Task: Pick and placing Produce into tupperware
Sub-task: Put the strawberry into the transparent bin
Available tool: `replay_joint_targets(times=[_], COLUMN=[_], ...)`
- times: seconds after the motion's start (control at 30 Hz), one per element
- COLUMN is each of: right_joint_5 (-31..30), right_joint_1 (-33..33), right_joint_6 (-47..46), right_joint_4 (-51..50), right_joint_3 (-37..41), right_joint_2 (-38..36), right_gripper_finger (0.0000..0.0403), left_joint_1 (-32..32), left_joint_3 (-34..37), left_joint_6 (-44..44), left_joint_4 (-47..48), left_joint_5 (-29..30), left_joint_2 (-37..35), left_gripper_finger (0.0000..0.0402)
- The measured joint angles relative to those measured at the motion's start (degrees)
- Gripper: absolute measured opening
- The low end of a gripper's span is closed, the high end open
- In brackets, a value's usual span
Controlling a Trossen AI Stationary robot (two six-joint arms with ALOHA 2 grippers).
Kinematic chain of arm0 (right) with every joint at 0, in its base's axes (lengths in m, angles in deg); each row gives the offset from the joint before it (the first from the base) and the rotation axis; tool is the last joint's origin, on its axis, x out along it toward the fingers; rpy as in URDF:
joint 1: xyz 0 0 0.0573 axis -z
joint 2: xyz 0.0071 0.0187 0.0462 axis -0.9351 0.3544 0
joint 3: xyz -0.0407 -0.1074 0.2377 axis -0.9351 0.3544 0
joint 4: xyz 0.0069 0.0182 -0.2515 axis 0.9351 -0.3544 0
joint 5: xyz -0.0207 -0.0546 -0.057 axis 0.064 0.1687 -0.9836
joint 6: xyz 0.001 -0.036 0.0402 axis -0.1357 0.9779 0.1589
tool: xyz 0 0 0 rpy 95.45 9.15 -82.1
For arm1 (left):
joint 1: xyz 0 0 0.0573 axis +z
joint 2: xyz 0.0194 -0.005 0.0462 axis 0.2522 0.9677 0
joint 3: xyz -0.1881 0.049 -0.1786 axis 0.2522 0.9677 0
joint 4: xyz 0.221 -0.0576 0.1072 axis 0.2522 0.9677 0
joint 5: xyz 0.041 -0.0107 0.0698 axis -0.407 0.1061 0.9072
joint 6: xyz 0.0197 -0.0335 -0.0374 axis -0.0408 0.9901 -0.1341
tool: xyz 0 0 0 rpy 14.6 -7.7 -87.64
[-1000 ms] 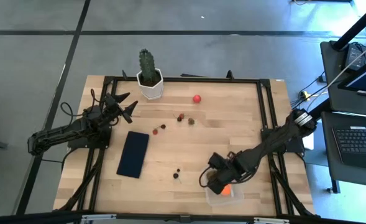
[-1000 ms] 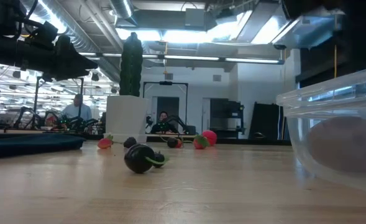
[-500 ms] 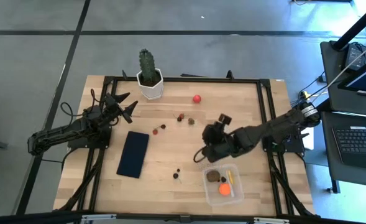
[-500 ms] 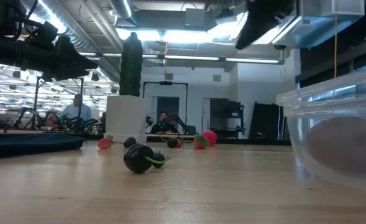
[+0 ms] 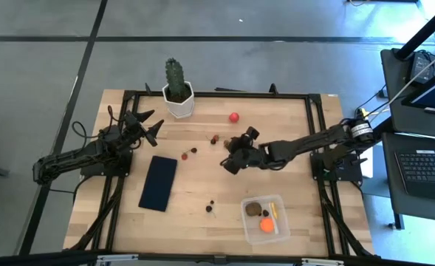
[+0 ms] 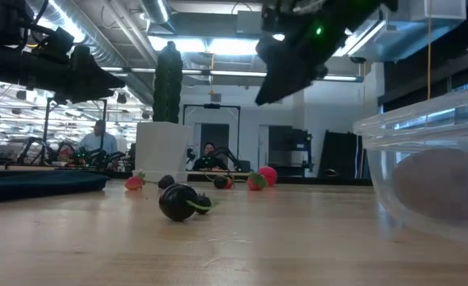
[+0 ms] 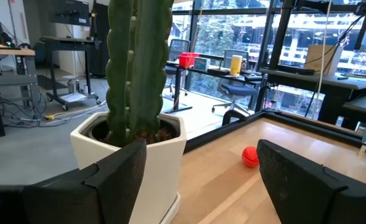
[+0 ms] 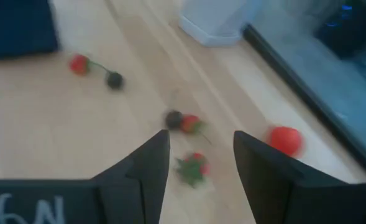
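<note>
The clear tupperware (image 5: 265, 219) stands near the table's front right. In it lie an orange ball (image 5: 266, 224), a brown piece (image 5: 253, 209) and a thin yellow piece (image 5: 274, 211). A red ball (image 5: 234, 117) and small berries (image 5: 215, 138) (image 5: 185, 155) (image 5: 210, 206) rest on the wood. My right gripper (image 5: 227, 164) hovers open above mid-table, slanting down over a red-green berry (image 8: 192, 168) and holding nothing. My left gripper (image 5: 154, 127) waits open at the far left beside the cactus pot (image 5: 178, 103).
A flat navy rectangle (image 5: 159, 182) lies left of centre. The cactus (image 7: 139, 68) in its white pot stands at the far edge. A black frame rail (image 5: 309, 125) runs around the table. Bare wood lies between the berries and the tupperware.
My right gripper has left the tupperware at the near right and swung toward the far edge and the left, over the berries at mid-table. It rolled and tipped closer to level on the way. Its fingers kept the same gap. The tupperware's contents now show uncovered.
</note>
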Motion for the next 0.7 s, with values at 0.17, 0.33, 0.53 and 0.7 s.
replay_joint_targets(times=[0.17,0.33,0.53,0.7], right_joint_5=[7.2,6.4,6.2,6.2], right_joint_1=[3.2,6.0,7.2,7.2], right_joint_6=[2.4,3.1,0.1,-3.9], right_joint_4=[19.4,34.4,38.0,37.4], right_joint_3=[8.5,15.5,19.0,19.3], right_joint_2=[0.0,0.3,0.2,0.2], right_gripper_finger=[0.0180,0.0180,0.0180,0.0185], left_joint_1=[0.0,0.0,0.0,0.0], left_joint_3=[0.0,0.0,0.0,0.0], left_joint_6=[0.0,0.0,0.0,0.0], left_joint_4=[0.0,0.0,0.0,0.0], left_joint_5=[0.0,0.0,0.0,0.0], left_joint_2=[0.0,0.0,0.0,0.0], left_gripper_finger=[0.0298,0.0298,0.0298,0.0298])
